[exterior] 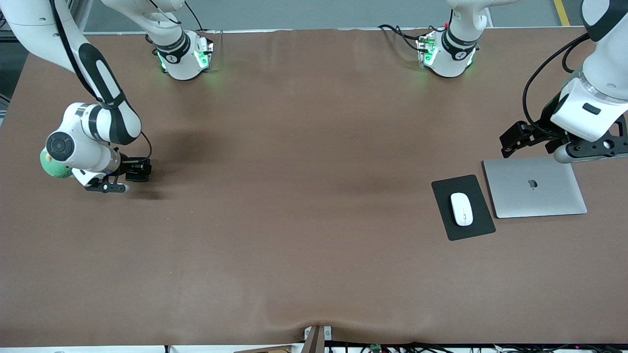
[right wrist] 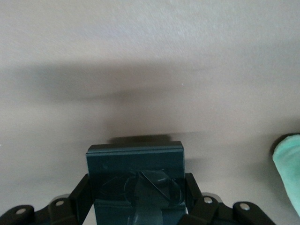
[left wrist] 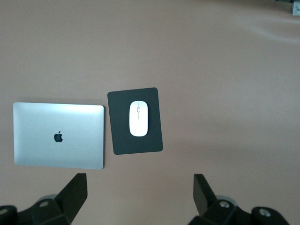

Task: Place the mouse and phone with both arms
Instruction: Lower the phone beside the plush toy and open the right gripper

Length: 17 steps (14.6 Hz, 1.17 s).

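The white mouse (exterior: 461,208) lies on a black mouse pad (exterior: 478,228) toward the left arm's end of the table; it also shows in the left wrist view (left wrist: 138,118). My left gripper (exterior: 511,142) is open and empty, up in the air over bare table beside the laptop; in its wrist view (left wrist: 140,194) the fingers stand wide apart. My right gripper (exterior: 138,172) is shut on the black phone (exterior: 139,169), low over the table at the right arm's end. In the right wrist view the phone (right wrist: 135,161) sits between the fingers (right wrist: 193,190). I cannot tell whether it touches the table.
A closed silver laptop (exterior: 535,189) lies beside the mouse pad, toward the left arm's end; it also shows in the left wrist view (left wrist: 58,136). A green soft thing (exterior: 53,167) lies next to the right arm's wrist and shows in the right wrist view (right wrist: 288,173).
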### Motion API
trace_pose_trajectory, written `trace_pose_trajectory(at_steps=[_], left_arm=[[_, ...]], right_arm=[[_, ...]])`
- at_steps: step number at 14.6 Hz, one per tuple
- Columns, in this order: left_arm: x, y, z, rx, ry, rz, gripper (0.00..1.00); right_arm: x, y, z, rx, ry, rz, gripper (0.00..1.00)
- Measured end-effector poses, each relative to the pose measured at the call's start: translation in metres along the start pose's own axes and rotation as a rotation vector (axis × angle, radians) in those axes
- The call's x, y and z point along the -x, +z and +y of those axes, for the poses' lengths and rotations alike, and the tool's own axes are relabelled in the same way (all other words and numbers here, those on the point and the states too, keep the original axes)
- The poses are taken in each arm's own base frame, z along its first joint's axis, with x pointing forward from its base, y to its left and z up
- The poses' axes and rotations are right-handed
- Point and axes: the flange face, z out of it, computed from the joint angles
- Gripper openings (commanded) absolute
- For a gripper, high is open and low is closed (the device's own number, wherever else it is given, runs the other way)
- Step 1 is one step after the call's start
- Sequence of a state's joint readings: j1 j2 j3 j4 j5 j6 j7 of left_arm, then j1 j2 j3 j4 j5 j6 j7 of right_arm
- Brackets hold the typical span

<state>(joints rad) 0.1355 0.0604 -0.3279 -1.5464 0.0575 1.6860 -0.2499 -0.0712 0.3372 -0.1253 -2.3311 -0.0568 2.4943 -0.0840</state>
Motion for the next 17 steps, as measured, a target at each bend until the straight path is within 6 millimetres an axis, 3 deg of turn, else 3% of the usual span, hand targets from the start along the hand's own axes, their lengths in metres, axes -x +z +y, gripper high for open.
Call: trace_pose_trajectory(at_steps=[5, 7, 8, 10, 13, 17], left_arm=[[-0.001, 0.001, -0.006, -0.003, 0.01, -0.008, 1.0], [-0.001, 0.001, -0.006, -0.003, 0.01, -0.008, 1.0], [-0.001, 0.001, -0.006, -0.003, 0.01, -0.008, 1.0], [-0.001, 0.001, -0.006, -0.003, 0.01, -0.008, 1.0], [0.0, 0.002, -0.007, -0.004, 0.009, -0.011, 1.0], [-0.003, 0.012, -0.007, -0.004, 0.009, -0.03, 1.0]], right_arm=[[0.008, 0.009, 0.007, 0.001, 0.016, 0.005, 0.0], [0.008, 0.009, 0.008, 0.001, 0.018, 0.008, 0.11], [0.008, 0.009, 0.008, 0.002, 0.018, 0.011, 0.22], [0.007, 0.011, 0.008, 0.003, 0.019, 0.021, 1.0], [0.004, 0.01, 0.009, 0.004, 0.019, 0.028, 1.0], [-0.014, -0.011, 0.01, 0.007, 0.016, 0.024, 1.0]])
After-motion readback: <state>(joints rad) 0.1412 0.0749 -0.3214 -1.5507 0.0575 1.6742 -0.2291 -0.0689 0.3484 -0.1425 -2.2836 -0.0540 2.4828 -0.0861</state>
